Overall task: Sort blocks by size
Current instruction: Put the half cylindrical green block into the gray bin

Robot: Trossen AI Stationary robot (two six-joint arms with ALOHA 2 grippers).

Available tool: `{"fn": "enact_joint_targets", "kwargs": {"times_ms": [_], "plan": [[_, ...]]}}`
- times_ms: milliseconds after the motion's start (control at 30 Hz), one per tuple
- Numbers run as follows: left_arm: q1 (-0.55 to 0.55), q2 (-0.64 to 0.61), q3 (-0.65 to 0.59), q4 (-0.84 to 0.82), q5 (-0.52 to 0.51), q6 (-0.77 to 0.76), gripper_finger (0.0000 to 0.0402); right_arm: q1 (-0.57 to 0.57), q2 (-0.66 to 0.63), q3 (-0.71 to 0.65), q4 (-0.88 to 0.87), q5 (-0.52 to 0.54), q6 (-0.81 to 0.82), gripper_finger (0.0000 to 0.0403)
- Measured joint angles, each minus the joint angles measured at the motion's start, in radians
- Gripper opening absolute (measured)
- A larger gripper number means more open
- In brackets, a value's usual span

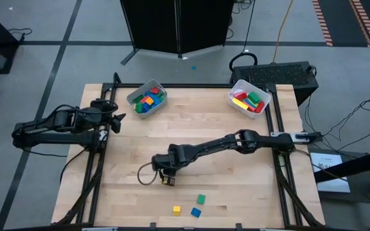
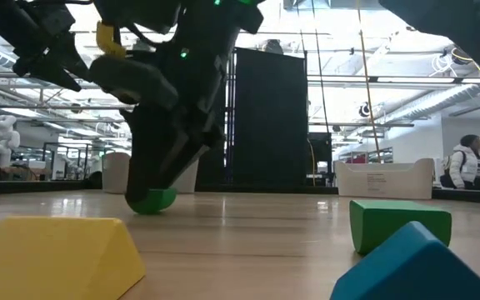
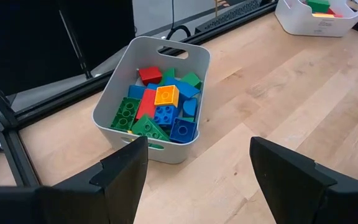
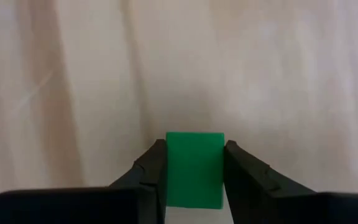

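The right gripper pinches 1 green block between its fingers on the surface, ready for binning, while the left gripper, at 9 o'clock, waits spread.

The left gripper hangs with fingers spread wide over the wooden table. Just beyond stands a white bin of mixed blocks; a second bin sits well apart.
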State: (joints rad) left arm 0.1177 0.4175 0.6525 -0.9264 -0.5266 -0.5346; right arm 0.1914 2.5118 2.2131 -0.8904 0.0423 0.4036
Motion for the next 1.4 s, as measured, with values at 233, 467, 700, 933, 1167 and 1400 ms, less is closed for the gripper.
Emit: {"fn": "enact_joint_targets", "kwargs": {"times_ms": [233,467,700,933,1167,1400], "plan": [[0.0,0.0,0.0,0.0,0.0,0.0,0.0281,-0.095,-0.003,0.092,0.066,-0.018,-0.041,0.0099],[0.0,0.0,0.0,-0.001,0.0,0.0,0.0281,-0.272,-0.032,0.136,0.348,0.02,-0.055,0.0099],[0.0,0.0,0.0,-0.001,-0.001,0.0,0.0281,-0.451,-0.003,0.135,0.504,0.064,0.12,0.01],[0.0,0.001,0.0,-0.001,-0.002,0.0,0.0281,-0.518,0.02,0.135,0.582,-0.014,0.115,0.0252],[0.0,0.001,0.0,-0.001,-0.005,0.0,0.0281,-0.521,-0.017,0.135,0.483,-0.209,0.158,0.0298],[0.0,0.001,0.0,-0.003,-0.005,0.0,0.0281,-0.304,-0.219,0.14,-0.064,-0.328,-0.087,0.0257]]}}
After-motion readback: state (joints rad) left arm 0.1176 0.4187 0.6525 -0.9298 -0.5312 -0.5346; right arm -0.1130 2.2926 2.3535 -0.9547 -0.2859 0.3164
